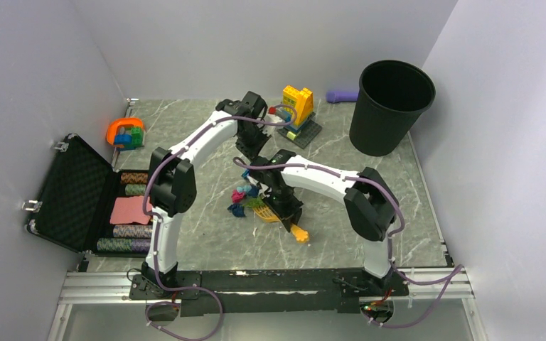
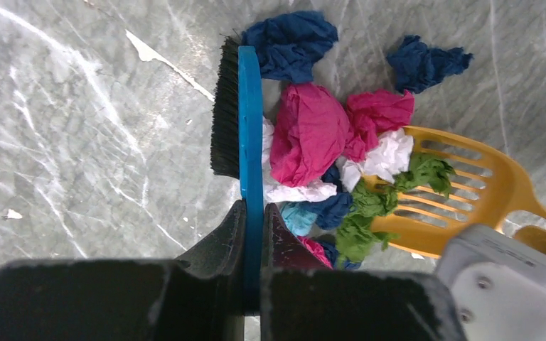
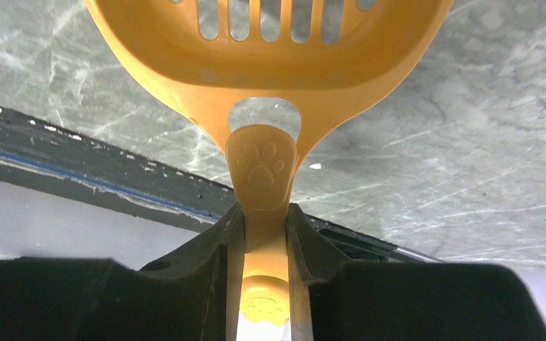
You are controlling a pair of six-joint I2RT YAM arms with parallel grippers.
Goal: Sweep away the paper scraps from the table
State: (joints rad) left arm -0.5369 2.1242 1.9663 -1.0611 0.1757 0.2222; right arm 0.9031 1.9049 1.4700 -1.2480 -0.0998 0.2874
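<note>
We see the left pincer [image 2: 254,217] clamped tight on the thin blue back of a small hand brush [image 2: 249,121], which stands on edge. Its black bristles are on the side turned away from the paper scraps [image 2: 309,135]. The scraps are bunched in one heap of magenta, dark blue, white, teal and green wads, pressed against the brush's blue back. One dark blue wad lies just beside the heap, on the side farther from the pincer.

On the heap's other side we find a yellow slotted scoop [image 2: 480,188] with its mouth turned toward the scraps. Green and white wads rest on its slotted lip. The right pincer [image 3: 264,213] is closed on the scoop's narrow handle, just behind the embossed paw print, with a finger on each side.

From above, the heap lies about the middle of the tabletop [image 1: 206,238], a little toward the near edge, with both arms bent in over it. We cannot tell whether the scoop's lip touches the marble.

A tall black bin [image 1: 391,106] stands at the far right corner. A toy brick build [image 1: 297,106] sits by the far edge. An open black case [image 1: 71,192] lies along the left edge.
</note>
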